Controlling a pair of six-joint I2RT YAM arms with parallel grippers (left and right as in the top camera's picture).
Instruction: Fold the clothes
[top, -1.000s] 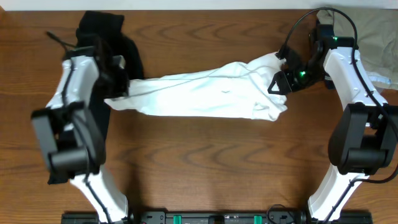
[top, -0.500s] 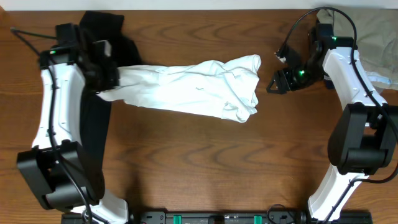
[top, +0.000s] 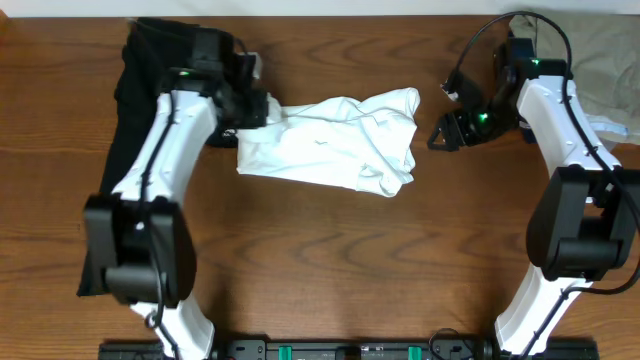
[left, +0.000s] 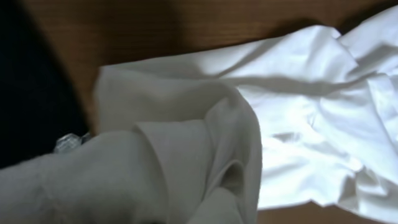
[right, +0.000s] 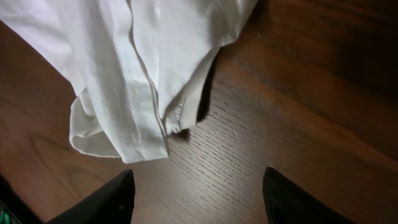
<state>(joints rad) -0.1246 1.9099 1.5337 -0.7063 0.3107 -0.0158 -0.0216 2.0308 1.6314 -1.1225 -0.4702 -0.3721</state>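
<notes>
The white shirt (top: 335, 140) lies bunched and wrinkled across the middle of the table. My left gripper (top: 250, 108) is at its left end, shut on a fold of the fabric. In the left wrist view white cloth (left: 186, 143) drapes over the jaws and hides them. The black garment (top: 150, 60) lies at the far left, partly under the left arm. My right gripper (top: 440, 135) stands open just right of the shirt, apart from it. In the right wrist view the shirt's edge (right: 130, 68) lies ahead of the spread gripper (right: 196, 199), with bare wood between the fingers.
A pale crumpled cloth (top: 605, 55) lies at the far right corner behind the right arm. A black cable (top: 490, 30) loops above the right wrist. Bare wooden table (top: 340, 260) stretches in front of the shirt.
The shirt slid left, away from the right gripper. My left gripper then carried the shirt's left end rightward, bunching the shirt shorter. The right gripper stayed in place, open.
</notes>
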